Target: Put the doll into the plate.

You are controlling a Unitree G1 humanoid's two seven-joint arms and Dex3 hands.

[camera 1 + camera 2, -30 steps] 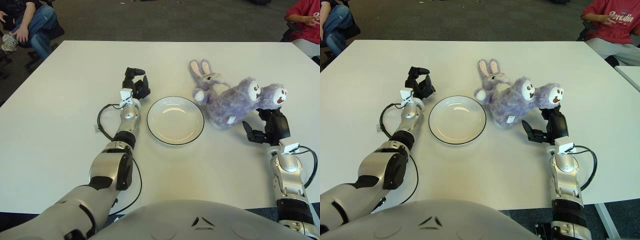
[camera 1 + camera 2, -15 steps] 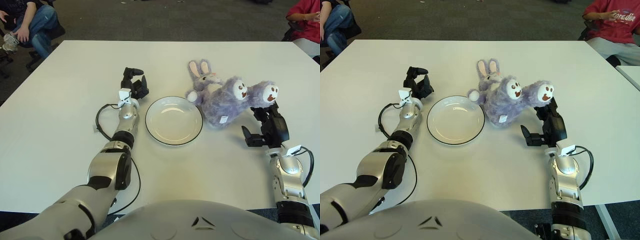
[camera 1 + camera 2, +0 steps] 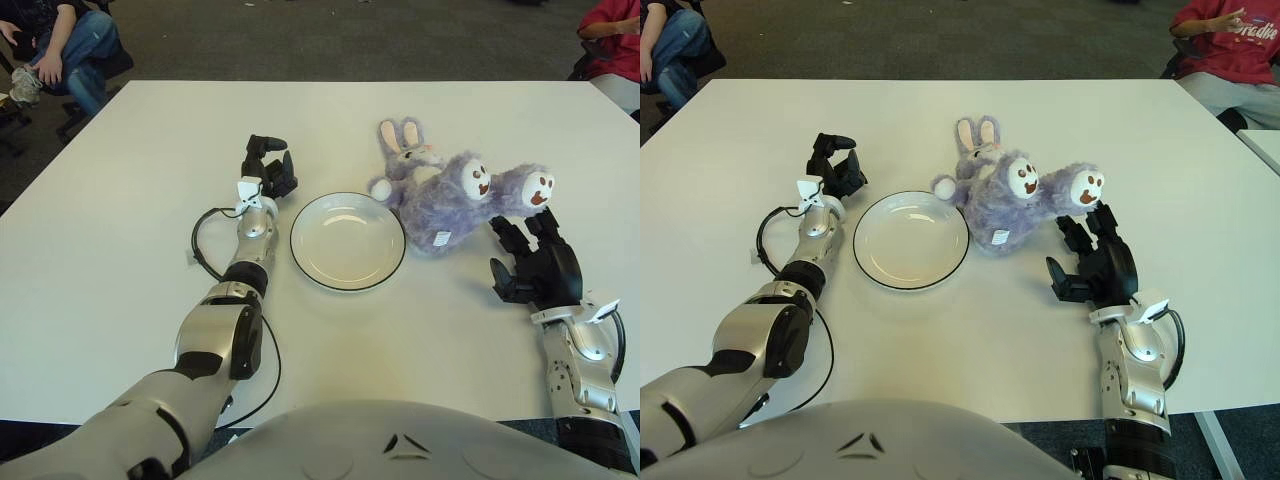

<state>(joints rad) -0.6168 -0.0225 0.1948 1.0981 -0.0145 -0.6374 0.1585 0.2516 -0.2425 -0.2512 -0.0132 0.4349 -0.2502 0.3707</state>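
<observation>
Reach step: my right hand (image 3: 535, 262) sits just near-right of the doll (image 3: 450, 190), fingers apart, holding nothing. Doll lies beside the plate (image 3: 348, 241), right of it. Next I judge: close on the doll, carry left. Left hand (image 3: 268, 166) idle left of plate, fingers curled, empty.

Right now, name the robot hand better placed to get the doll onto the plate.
The right robot hand: open just beside the doll. The left robot hand is across the plate from it.

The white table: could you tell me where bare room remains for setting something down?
Bare patches on the white table: the whole left edge beyond the left hand, the far strip behind the purple plush rabbit doll, and the near centre below the black-rimmed white plate. It is crowded between plate, doll and right hand.
</observation>
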